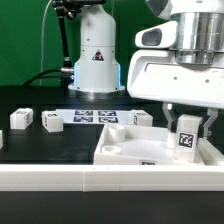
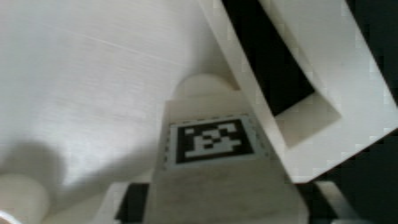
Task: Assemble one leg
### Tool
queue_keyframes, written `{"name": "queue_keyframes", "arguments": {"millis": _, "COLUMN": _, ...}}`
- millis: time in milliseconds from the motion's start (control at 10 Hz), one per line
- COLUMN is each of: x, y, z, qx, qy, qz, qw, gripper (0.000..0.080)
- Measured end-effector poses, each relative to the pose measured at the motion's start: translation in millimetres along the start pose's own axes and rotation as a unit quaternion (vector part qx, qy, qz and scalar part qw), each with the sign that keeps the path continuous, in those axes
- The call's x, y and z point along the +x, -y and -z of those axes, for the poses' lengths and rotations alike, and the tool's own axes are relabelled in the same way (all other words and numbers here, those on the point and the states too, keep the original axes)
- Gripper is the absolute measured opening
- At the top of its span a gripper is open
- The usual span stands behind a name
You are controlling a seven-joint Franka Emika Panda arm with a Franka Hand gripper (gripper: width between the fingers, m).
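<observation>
The leg (image 1: 186,137), a small white square-sided post, is standing upright at the right of the exterior frame, its black-and-white tag facing the camera; in the wrist view (image 2: 215,150) it is filling the lower centre.

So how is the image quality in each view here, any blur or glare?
Exterior view: evenly lit, fairly sharp, though the gripper fills the near right. Wrist view: soft and close-up, the leg tag readable but blurred, the white panel washed out.
</observation>
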State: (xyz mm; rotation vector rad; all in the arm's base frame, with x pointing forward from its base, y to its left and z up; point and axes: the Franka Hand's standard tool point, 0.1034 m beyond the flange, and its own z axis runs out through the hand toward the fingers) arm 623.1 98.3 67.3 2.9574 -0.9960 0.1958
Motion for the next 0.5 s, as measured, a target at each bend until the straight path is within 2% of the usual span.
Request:
{"name": "queue_keyframes", "arguments": {"millis": 300, "x": 0.9, "y": -2.2, "z": -0.9, "qx": -0.002, "qy": -0.001, "qz": -0.005, "qw": 1.000, "gripper": 0.0307}}
{"name": "queue_keyframes", "arguments": {"millis": 400, "x": 0.8, "y": -2.2, "z": -1.1, "qx": -0.002, "qy": 0.000, "qz": -0.005, "qw": 1.000, "gripper": 0.0489}}
{"name": "queue_keyframes", "arguments": {"millis": 500, "x": 0.7, "y": -2.3, "z": -1.3, "qx": -0.002, "qy": 0.000, "qz": -0.005, "qw": 1.000, "gripper": 0.0596}}
